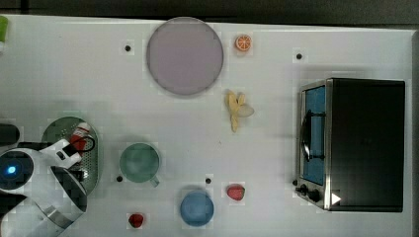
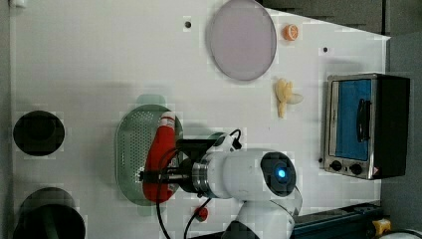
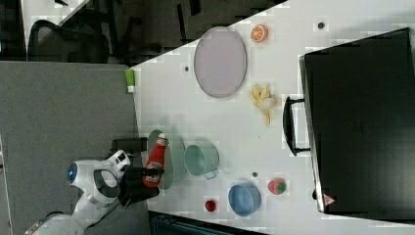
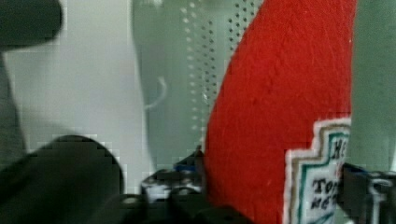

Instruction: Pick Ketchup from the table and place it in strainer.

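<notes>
The Ketchup [image 1: 78, 139] is a slim red bottle with a white cap. It lies slanted in the strainer [image 1: 58, 127], cap toward the far rim. In the left view the Ketchup [image 2: 159, 147] stretches across the right half of the pale green perforated strainer [image 2: 130, 144]. My gripper [image 2: 157, 175] is around the bottle's lower, labelled end. The wrist view has the red Ketchup [image 4: 280, 93] close up against the strainer's perforated wall [image 4: 201, 56]. In the right view the Ketchup [image 3: 155, 159] rests against the strainer [image 3: 173, 164], with my gripper [image 3: 149, 171] at its base.
A green mug [image 1: 140, 162] stands just to the top view's right of the strainer. Nearby are a blue bowl [image 1: 196, 208] and two small red fruits [image 1: 235, 191] [image 1: 136, 219]. Farther off are a round grey plate [image 1: 184, 56], a banana [image 1: 237, 109], an orange half [image 1: 243, 43] and a toaster oven [image 1: 356, 143].
</notes>
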{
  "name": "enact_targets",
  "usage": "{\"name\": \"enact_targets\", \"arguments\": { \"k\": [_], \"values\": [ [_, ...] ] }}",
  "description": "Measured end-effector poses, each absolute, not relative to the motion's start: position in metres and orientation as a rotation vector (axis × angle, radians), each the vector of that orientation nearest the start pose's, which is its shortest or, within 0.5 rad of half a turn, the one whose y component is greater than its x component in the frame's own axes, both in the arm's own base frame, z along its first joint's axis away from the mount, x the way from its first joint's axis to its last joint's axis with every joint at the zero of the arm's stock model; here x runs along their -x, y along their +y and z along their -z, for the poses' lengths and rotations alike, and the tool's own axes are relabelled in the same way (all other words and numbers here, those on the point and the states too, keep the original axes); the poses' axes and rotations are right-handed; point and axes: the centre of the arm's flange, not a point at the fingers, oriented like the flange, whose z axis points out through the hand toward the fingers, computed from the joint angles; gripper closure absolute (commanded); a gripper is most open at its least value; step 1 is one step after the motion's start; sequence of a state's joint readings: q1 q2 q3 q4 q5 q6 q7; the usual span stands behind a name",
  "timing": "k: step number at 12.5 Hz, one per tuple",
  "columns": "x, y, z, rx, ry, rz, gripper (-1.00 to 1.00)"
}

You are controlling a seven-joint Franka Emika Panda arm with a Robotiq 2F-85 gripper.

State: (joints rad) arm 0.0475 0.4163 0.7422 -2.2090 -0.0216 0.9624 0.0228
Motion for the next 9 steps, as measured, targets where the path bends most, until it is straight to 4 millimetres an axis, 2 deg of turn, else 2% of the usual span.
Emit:
{"name": "enact_targets", "arguments": {
  "k": [1,4,6,9],
  "values": [
    [-0.39,0.395,-0.233,2.941,0.064,-0.268,-1.0],
    [-0.398,0.388,-0.239,2.946,0.108,-0.233,-1.0],
    [-0.406,0.383,-0.255,2.952,0.127,-0.176,-1.0],
    [-0.423,0.368,-0.303,2.985,0.149,-0.053,-1.0]
  ]
}}
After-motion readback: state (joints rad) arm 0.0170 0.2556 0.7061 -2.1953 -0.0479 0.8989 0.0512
